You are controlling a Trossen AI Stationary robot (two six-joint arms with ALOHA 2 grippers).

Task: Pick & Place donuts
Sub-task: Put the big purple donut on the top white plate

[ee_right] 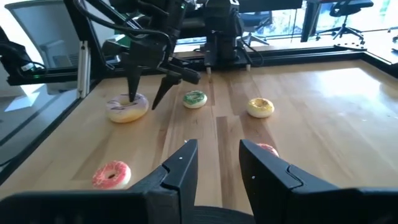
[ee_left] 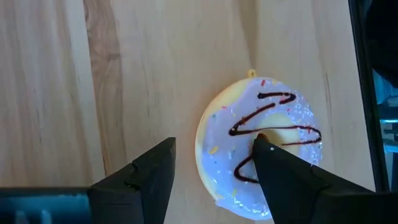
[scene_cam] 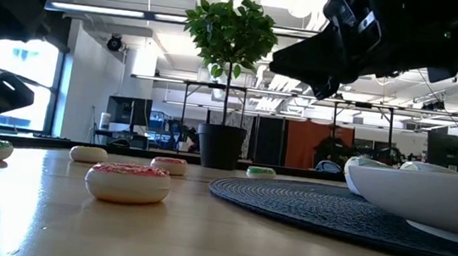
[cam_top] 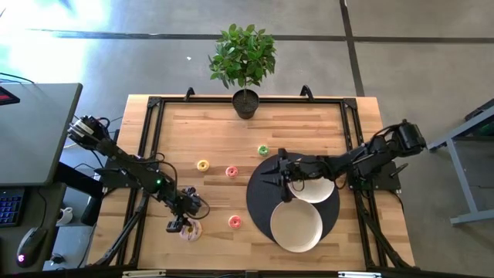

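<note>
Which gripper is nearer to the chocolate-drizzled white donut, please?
Left. The left gripper straddles the white donut's rim, fingers open. The right gripper hovers over the dark mat.

Bare bench (cam_top: 208, 131) lies open between the potted plant (cam_top: 244, 62) and the scattered donuts (cam_top: 231, 171). The dark mat (cam_top: 258, 202) with two white plates (cam_top: 296, 227) fills the right middle. The left tool (cam_top: 180, 226) straddles the frosted donut (ee_left: 261, 149) near the bench's front-left edge.
</note>
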